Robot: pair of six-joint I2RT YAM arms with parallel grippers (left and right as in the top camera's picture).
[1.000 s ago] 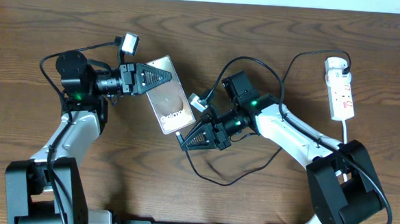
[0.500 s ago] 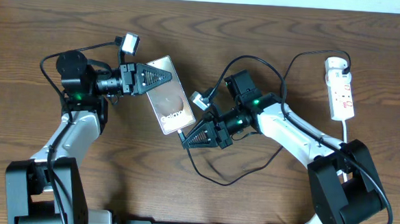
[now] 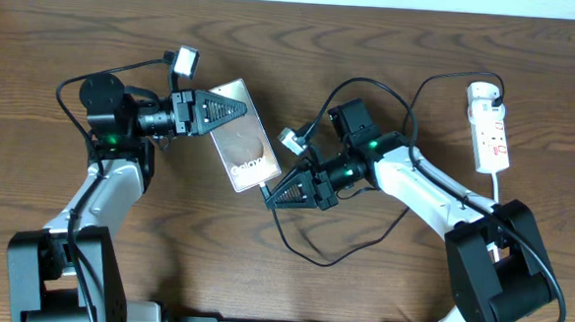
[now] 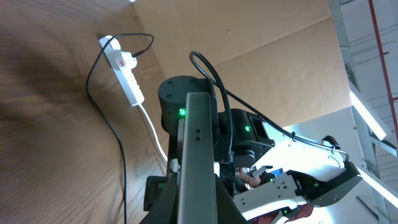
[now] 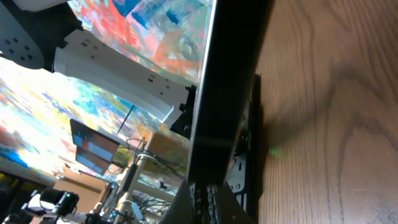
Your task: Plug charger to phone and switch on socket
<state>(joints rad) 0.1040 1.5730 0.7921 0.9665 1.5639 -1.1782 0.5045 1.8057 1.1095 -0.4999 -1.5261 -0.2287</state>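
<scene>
The phone (image 3: 247, 144), a brown-grey slab with white lettering, lies tilted left of centre. My left gripper (image 3: 241, 111) is shut on its far end; in the left wrist view the phone's grey edge (image 4: 199, 143) runs up from between the fingers. My right gripper (image 3: 270, 198) sits at the phone's near right corner, shut on the plug end of the charger. The charger's black cable (image 3: 298, 250) loops toward me, then back to the white adapter (image 3: 481, 91) on the socket (image 3: 492, 137) at far right. The plug tip itself is hidden.
The socket's thick white lead (image 3: 497, 187) runs toward me past the right arm's base (image 3: 494, 261). In the left wrist view the socket (image 4: 127, 78) lies far off on the wood. The table's back edge (image 3: 296, 2) meets a white wall.
My right gripper has crept a little away from me along the phone's near end, cable with it. The left gripper and the phone have stayed put.
</scene>
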